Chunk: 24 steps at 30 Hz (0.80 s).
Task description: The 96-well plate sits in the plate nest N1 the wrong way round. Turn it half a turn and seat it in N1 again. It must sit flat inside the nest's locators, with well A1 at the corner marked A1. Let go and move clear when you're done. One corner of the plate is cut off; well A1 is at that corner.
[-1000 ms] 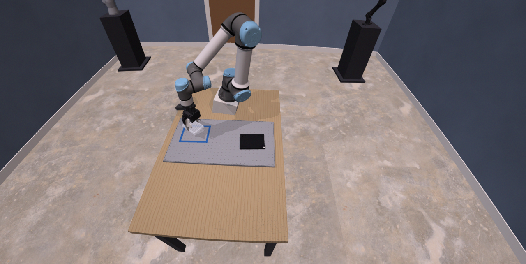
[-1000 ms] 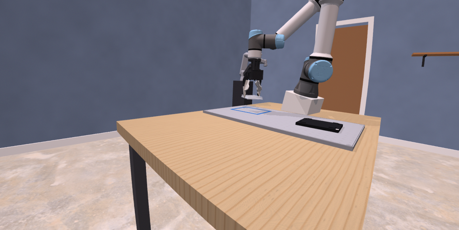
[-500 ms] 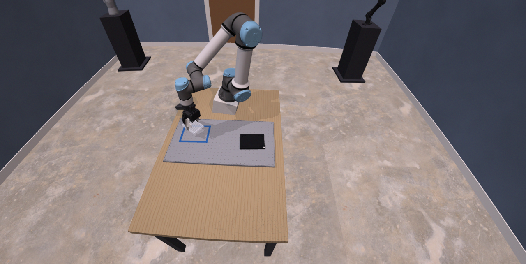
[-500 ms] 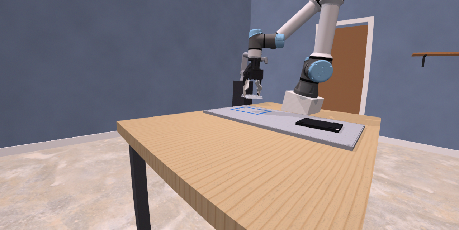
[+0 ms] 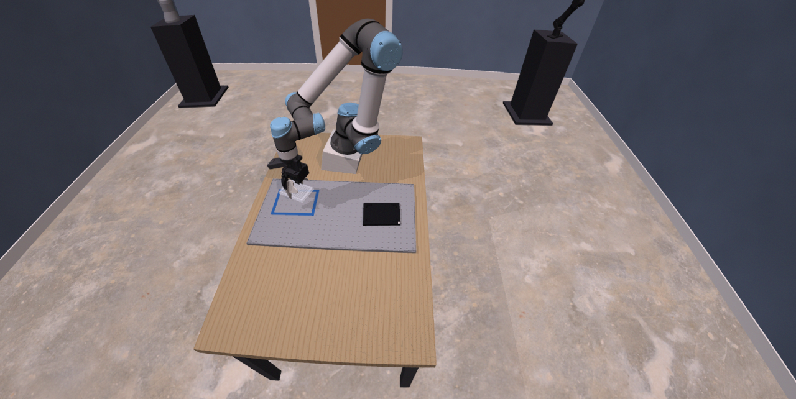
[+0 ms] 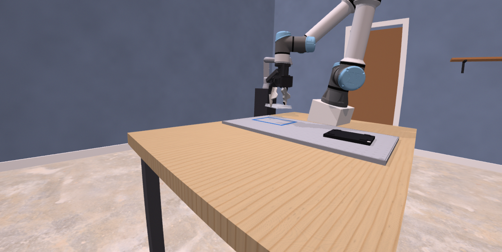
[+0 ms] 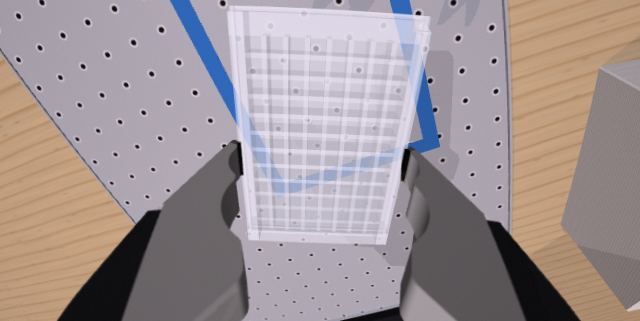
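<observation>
The clear 96-well plate (image 5: 305,193) (image 6: 281,106) (image 7: 320,86) is held above the board and looks about level. My gripper (image 5: 296,189) (image 6: 277,105) (image 7: 322,146) is shut on its two long sides. In the wrist view a notch, apparently the cut corner, shows at the plate's upper right. The black plate nest N1 (image 5: 382,214) (image 6: 347,136) lies at the right of the board with no plate in it. A small white mark (image 5: 398,223) (image 6: 368,141) is on its front right corner; its lettering is too small to read.
A blue outlined rectangle (image 5: 293,214) (image 6: 267,122) (image 7: 207,51) is marked on the left of the grey perforated board (image 5: 334,235) (image 6: 308,137) (image 7: 85,86), beneath the plate. The arm's pale base block (image 5: 340,161) (image 6: 328,112) (image 7: 605,176) stands behind the board.
</observation>
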{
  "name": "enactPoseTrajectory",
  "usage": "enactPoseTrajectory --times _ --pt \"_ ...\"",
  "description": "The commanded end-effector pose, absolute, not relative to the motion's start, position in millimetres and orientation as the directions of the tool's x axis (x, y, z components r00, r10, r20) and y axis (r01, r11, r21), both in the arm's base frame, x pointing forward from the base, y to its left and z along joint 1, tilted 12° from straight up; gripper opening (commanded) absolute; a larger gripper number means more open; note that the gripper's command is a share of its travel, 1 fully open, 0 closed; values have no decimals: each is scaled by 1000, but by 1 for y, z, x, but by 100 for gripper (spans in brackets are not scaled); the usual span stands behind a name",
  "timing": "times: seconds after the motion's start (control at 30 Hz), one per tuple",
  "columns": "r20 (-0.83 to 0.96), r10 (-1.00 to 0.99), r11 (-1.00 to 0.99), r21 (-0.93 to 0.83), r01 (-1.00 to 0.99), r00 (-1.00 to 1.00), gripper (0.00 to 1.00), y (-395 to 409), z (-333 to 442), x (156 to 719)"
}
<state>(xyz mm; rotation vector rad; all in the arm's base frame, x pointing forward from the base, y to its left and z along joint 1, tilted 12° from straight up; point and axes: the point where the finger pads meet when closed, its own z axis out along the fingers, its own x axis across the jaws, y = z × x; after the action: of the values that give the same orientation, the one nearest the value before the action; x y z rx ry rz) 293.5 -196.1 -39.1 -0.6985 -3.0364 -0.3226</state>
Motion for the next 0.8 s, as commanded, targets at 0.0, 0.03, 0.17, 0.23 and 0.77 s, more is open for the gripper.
enactPoseTrajectory --times 0.0,0.03,0.17,0.23,0.77 --pt "26 312 928 204 311 -950 0 -184 -36 296" --pt "19 281 938 205 279 -959 0 -181 -35 297" --pt "-8 154 967 206 149 -988 0 -168 -32 300" --pt "-22 89 975 205 83 -996 0 -162 -30 301" --pt "-112 -359 911 173 -374 -927 0 -117 -19 311"
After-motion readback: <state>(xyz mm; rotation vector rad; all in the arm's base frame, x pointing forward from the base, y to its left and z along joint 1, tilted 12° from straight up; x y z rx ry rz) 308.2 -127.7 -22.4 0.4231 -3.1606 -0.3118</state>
